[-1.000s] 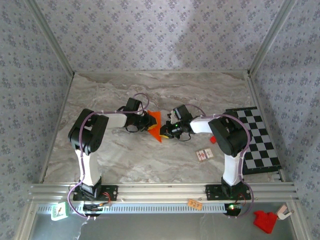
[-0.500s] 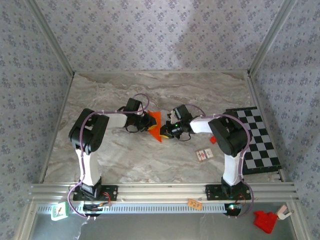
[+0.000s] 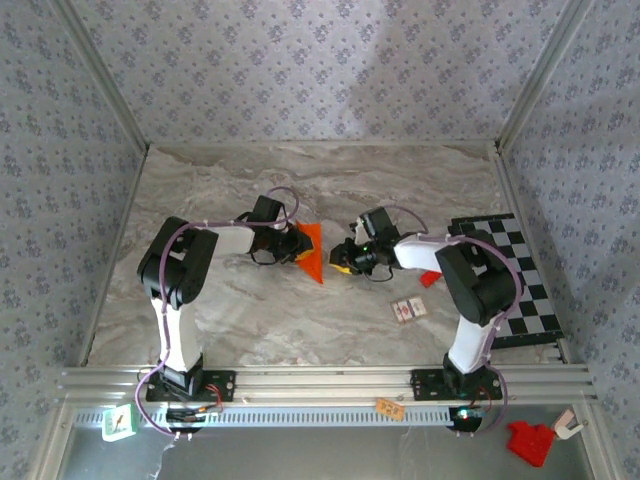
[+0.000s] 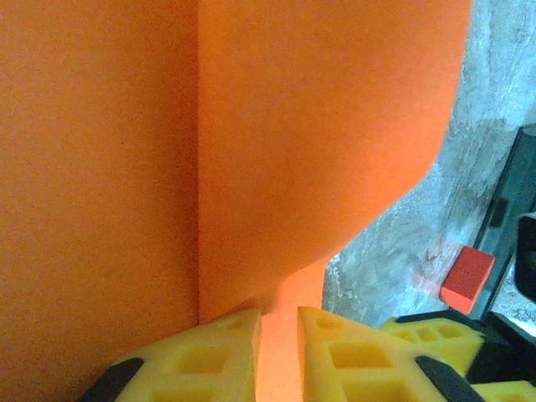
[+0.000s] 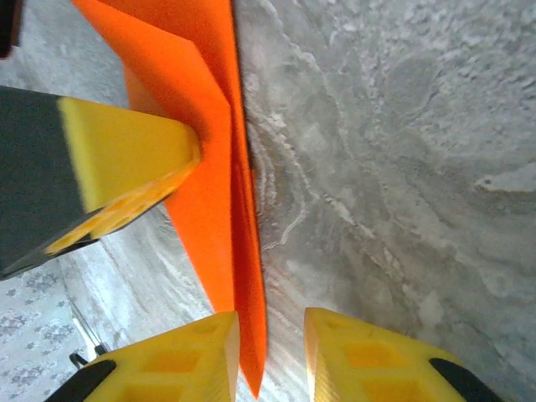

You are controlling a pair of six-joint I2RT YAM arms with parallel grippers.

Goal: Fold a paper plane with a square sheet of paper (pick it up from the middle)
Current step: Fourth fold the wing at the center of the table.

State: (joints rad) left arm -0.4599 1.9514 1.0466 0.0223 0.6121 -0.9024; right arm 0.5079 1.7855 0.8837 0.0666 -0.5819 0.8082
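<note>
Left tool point(image 4: 279, 316) part open on orange paper point(image 4: 293, 126); right tool point(image 5: 270, 327) agape.

The top camera is looking down on the whole table point(image 3: 250, 310) from behind. Both wrist cameras are staring close-up, sharing the orange paper point(image 4: 293, 126) at centre.

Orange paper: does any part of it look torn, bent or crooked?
No tear shows. The orange paper lies against the left tool, and one flap bows out in a curve instead of lying flat. Its pointed tip sits clear of the open right tool.
</note>
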